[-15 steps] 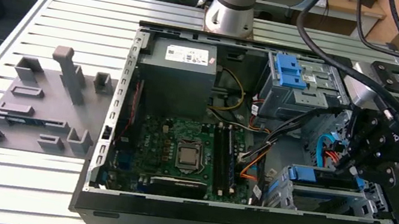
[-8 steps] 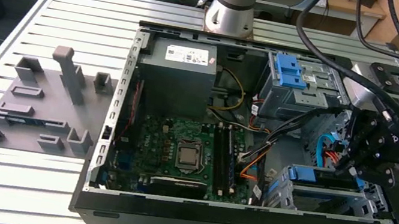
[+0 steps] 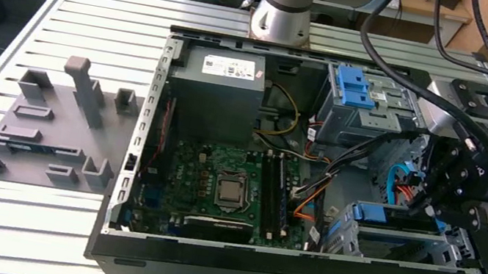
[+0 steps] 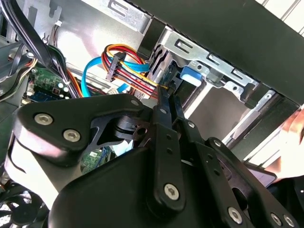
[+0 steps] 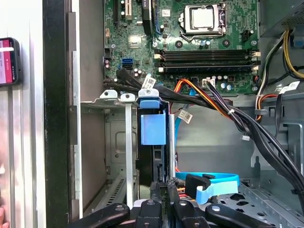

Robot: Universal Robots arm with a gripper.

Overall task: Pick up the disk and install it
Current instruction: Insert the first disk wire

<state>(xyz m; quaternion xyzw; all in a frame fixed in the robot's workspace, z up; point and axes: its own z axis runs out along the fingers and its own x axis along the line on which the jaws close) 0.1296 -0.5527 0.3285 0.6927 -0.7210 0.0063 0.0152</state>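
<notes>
The disk (image 5: 153, 127) stands on edge inside the silver drive cage (image 5: 110, 97) at the case's front corner, its blue carrier frame showing. The exterior view shows the disk (image 3: 388, 216) low at that view's right, with my gripper (image 3: 431, 204) directly above it. In the second wrist view the gripper (image 4: 166, 92) has its two thin fingers (image 4: 161, 118) pressed together, tips at the end of the silver disk (image 4: 159, 59). I cannot tell whether they touch it. The first wrist view shows the gripper (image 5: 163, 186) shut just behind the disk's edge.
Orange, red and black cable bundles (image 5: 213, 102) and a light blue data cable (image 5: 213, 180) run close beside the bay. The motherboard (image 3: 226, 186), grey power supply (image 3: 219, 95) and a second caged bay with a blue latch (image 3: 353, 88) fill the case. A phone (image 5: 7, 61) lies outside the case wall.
</notes>
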